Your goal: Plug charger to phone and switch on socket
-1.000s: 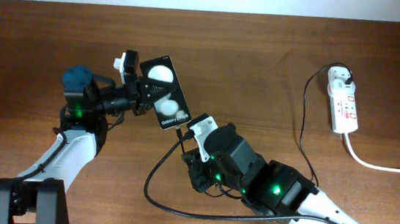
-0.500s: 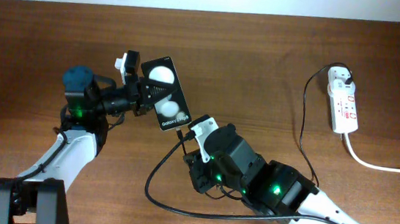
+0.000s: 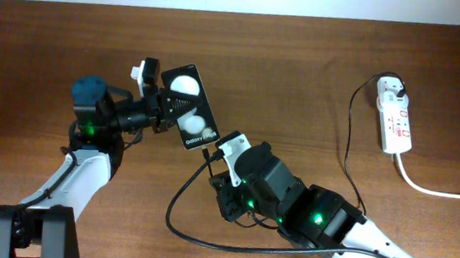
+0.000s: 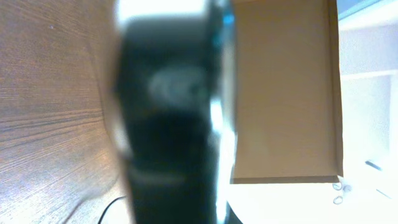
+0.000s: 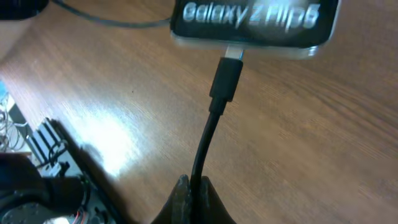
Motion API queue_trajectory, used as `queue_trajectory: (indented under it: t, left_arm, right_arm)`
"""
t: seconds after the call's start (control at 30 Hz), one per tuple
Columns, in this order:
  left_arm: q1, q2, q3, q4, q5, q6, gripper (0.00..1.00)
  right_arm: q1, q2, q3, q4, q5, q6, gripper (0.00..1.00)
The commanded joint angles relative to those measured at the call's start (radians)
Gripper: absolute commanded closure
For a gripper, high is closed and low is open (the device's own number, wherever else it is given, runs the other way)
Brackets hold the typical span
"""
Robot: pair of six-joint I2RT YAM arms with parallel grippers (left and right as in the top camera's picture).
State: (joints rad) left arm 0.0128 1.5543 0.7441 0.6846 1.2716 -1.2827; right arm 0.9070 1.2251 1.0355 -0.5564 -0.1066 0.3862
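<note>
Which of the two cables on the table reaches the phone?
The thin black charger, its connector at the phone's end; the thick white cord only leaves the socket, running away from the phone.

Top-down overhead, two close wrist views; phone [image 5: 255, 20] perhaps common to all.

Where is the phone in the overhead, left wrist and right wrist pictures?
Overhead: the phone is left of centre, tilted, in the left gripper.
Left wrist: a blurred dark shape filling the middle.
Right wrist: its lettered end, at the top edge.
Shared landmark: the charger tip at the phone's end, in overhead and right wrist.
</note>
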Motion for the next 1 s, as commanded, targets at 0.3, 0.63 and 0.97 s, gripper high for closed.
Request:
queue_trajectory:
  t: [0.3, 0.63, 0.97]
  left_arm:
    - [-0.003, 0.0, 0.01, 0.009, 0.073, -0.041, 1.0]
    - [-0.003, 0.0, 0.01, 0.01, 0.191, 0.058, 1.0]
    - [-0.003, 0.0, 0.01, 0.01, 0.14, 0.069, 1.0]
  right_arm:
    - [-0.004, 0.004, 0.011, 0.045, 0.033, -0.014, 0.96]
    - [-0.005, 0.005, 0.011, 0.088, 0.086, -0.014, 0.96]
    - [-0.004, 0.005, 0.011, 0.085, 0.048, -0.01, 0.82]
